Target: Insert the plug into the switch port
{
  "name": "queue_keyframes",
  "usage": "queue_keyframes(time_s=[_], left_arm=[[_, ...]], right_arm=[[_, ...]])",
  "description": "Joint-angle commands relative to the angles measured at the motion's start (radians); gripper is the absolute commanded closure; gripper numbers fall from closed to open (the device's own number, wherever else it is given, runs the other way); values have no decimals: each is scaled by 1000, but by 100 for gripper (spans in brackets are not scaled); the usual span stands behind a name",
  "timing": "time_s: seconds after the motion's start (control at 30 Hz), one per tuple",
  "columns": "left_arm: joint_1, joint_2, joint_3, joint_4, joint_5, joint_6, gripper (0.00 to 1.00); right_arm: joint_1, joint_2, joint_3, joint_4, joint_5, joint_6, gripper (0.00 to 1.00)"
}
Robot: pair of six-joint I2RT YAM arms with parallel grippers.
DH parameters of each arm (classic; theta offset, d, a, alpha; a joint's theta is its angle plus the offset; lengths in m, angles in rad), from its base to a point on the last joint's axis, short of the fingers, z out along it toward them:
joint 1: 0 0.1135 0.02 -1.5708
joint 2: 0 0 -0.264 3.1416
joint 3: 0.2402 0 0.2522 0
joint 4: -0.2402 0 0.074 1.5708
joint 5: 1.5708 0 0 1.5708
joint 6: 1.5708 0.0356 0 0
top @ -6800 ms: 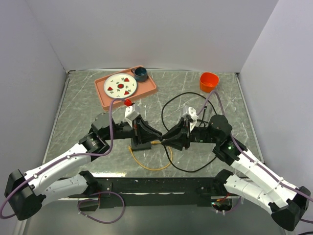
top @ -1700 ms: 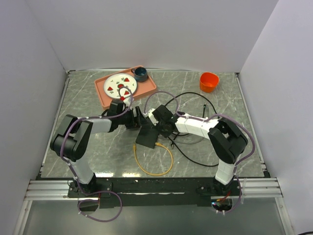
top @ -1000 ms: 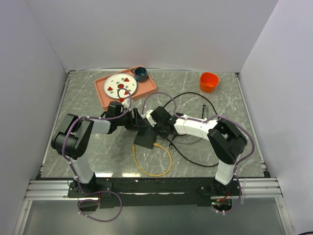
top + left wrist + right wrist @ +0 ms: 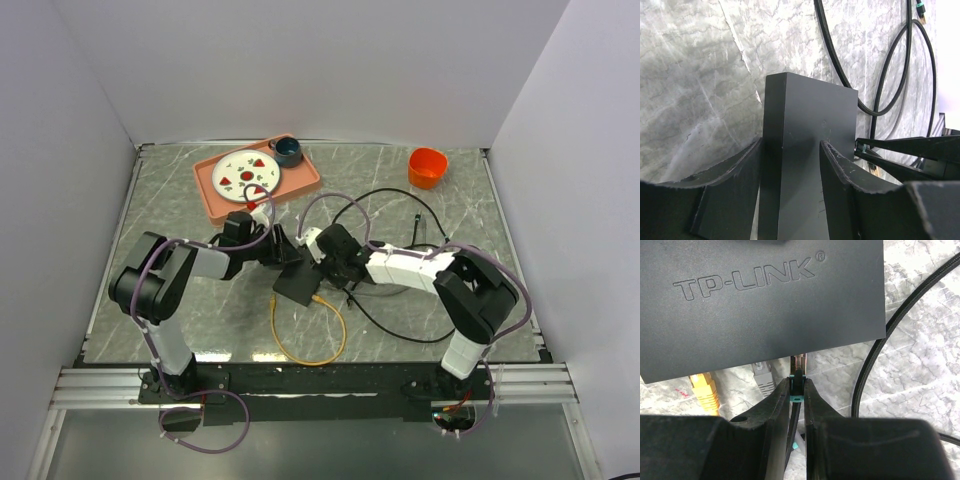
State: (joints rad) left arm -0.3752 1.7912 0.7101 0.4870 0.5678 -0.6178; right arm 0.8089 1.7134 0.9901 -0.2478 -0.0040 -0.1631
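The black switch lies tilted at the table's middle; it also shows in the left wrist view and, marked TP-LINK, in the right wrist view. My left gripper is part open, with the switch's edge between its fingers. My right gripper is shut on a black plug with a teal boot. The plug's clear tip sits at the switch's socket edge. A grey plug and a yellow plug sit in sockets to its left.
A yellow cable loops toward the near edge. Black cable coils behind and to the right of the switch. A salmon tray with a plate and a blue cup stands far left. An orange cup stands far right.
Both arms have come down from raised poses into folded ones. In the last second the switch and both grippers shifted slightly toward the near edge; both holds are unchanged.
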Motion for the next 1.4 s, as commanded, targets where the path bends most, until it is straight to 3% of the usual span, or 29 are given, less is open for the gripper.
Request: queue_keyframes(time_s=[0.0,0.43,0.8,0.97,1.37], left_arm=[[-102,28,-37,-48,135,-39,48],[-186,39,-44,-18,135,-71,53],[-278,-15,-152,131,110,-232,53],[-303,-61,-198,137,70,-266,52],[-284,-173,-176,-68,-60,-191,37]], right_arm=[[19,-41,7,350,-108,31,100],[16,-72,2,449,-74,28,100],[0,-83,-47,602,22,123,100],[-7,-48,1,593,-26,120,100],[-4,-41,24,497,-105,80,100]])
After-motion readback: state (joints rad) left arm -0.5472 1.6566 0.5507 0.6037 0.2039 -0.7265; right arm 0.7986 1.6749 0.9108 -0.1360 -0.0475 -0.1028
